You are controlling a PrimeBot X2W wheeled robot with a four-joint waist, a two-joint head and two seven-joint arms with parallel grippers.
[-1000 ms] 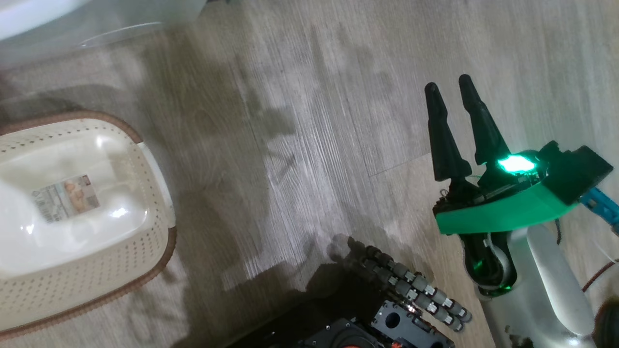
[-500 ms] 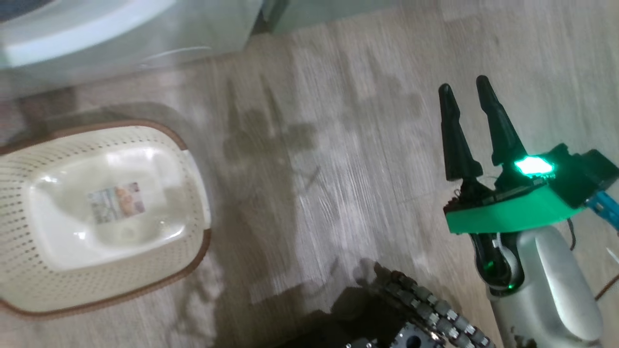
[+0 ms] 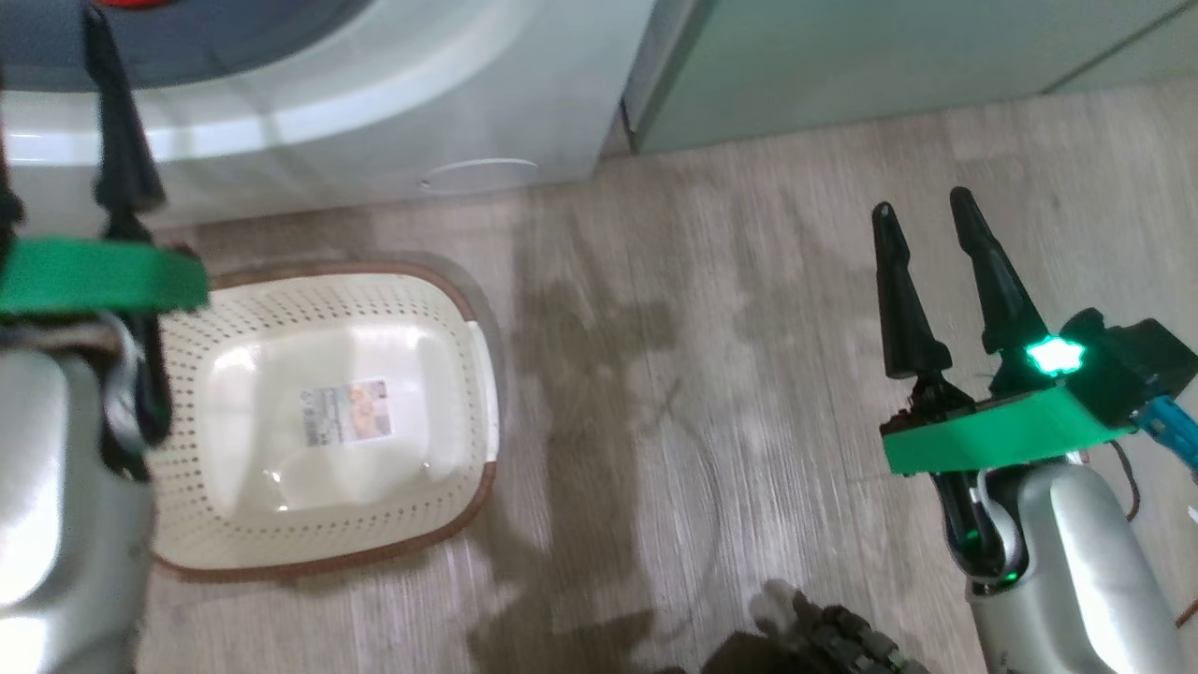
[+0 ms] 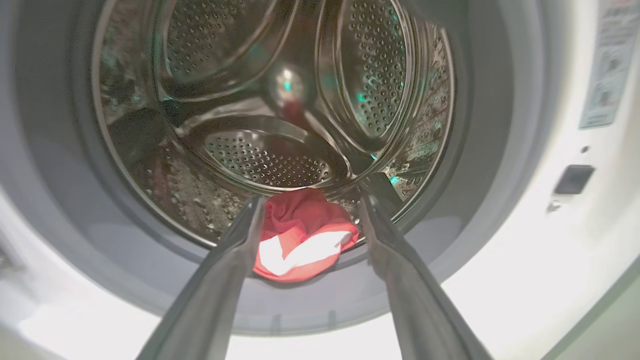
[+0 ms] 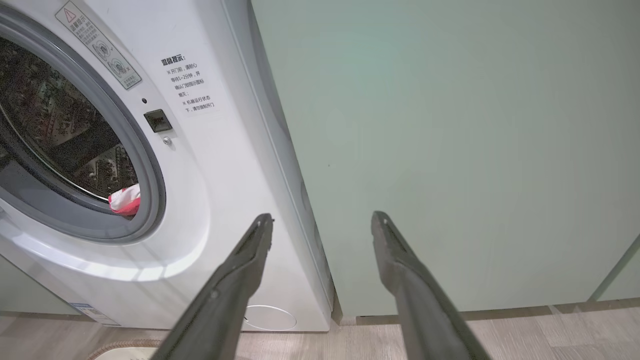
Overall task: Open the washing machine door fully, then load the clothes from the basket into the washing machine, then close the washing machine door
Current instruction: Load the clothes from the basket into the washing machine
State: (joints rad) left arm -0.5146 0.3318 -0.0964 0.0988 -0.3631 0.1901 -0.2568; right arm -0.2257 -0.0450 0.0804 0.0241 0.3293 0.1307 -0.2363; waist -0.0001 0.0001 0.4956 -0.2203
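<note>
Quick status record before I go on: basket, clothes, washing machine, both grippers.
basket: on the floor in front of the washing machine, nothing inside but its sticker
clothes: red and white bundle at the front lip of the drum
washing machine: opening uncovered
left gripper: open, pointing into the drum mouth, clothes lying beyond its fingertips, not pinched
right gripper: open, empty, over the floor to the right of the basket

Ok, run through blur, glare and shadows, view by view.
Head view: motion-smeared floor, glare in the basket, dark shadows across the boards. Left wrist view: washing machine front blown out, drum glinting. Right wrist view: sharpest, lettering legible.
</note>
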